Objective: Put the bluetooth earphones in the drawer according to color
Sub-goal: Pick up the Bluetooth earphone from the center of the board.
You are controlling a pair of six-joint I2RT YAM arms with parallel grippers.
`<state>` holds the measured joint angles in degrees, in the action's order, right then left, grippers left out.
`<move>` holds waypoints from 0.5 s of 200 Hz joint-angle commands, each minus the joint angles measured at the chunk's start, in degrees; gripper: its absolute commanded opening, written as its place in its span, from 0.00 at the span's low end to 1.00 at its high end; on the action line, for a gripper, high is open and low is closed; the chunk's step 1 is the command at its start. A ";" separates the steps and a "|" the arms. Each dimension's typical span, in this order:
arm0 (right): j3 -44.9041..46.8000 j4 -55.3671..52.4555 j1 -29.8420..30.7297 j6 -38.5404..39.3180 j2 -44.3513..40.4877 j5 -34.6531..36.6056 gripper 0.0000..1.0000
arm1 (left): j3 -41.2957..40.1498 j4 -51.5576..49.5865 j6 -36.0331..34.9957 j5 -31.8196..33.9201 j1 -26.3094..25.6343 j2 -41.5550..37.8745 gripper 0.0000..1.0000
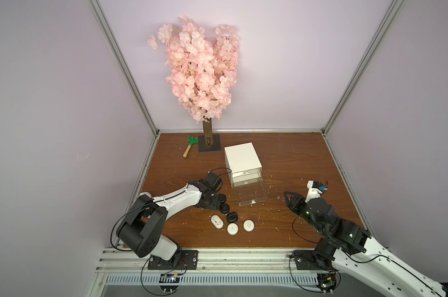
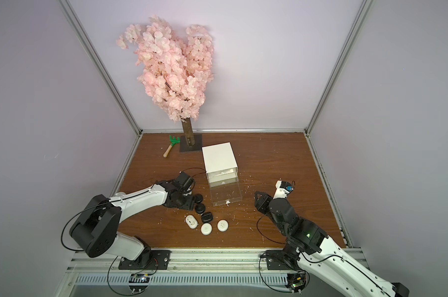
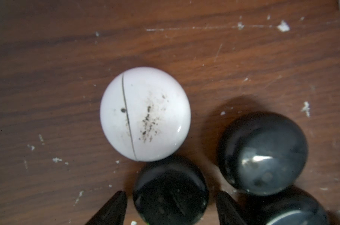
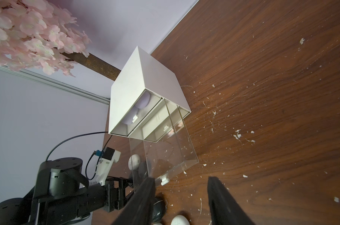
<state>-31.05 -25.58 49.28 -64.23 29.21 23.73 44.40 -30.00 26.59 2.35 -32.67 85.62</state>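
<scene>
Three white earphone cases (image 1: pixel 232 228) are laid nearest. Behind, a black case (image 3: pixel 170 187) is straddled by the spread left end effector (image 3: pixel 170 196); the right end effector (image 4: pixel 180 179) is held apart, empty. Beyond, the bottom drawer (image 1: pixel 251 196) is pulled out.

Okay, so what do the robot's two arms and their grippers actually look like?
The left arm and right arm have white shells on long links and black joints, with thin black cables looping off. Each wrist carries a white mount with a blue connector. The left gripper and right gripper have black fingers tapering to points. Small green lights dot the right arm.
</scene>
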 commanded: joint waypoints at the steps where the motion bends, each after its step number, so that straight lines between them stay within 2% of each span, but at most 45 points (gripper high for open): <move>1: -1.12 0.01 -0.35 0.99 -0.13 0.35 0.51 | 1.82 -0.26 -0.04 1.35 -0.66 0.91 0.75; 53: -1.47 0.27 -0.58 1.43 0.14 0.18 0.51 | 2.26 -0.17 -0.66 0.90 -0.67 2.09 0.63; 100: -1.65 0.45 -0.69 1.47 0.49 0.00 0.51 | 1.52 -0.54 -1.35 -1.27 -0.65 -0.66 0.51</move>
<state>-31.05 -25.58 48.93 -63.83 29.34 23.70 45.32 -29.63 26.11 2.42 -32.67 86.78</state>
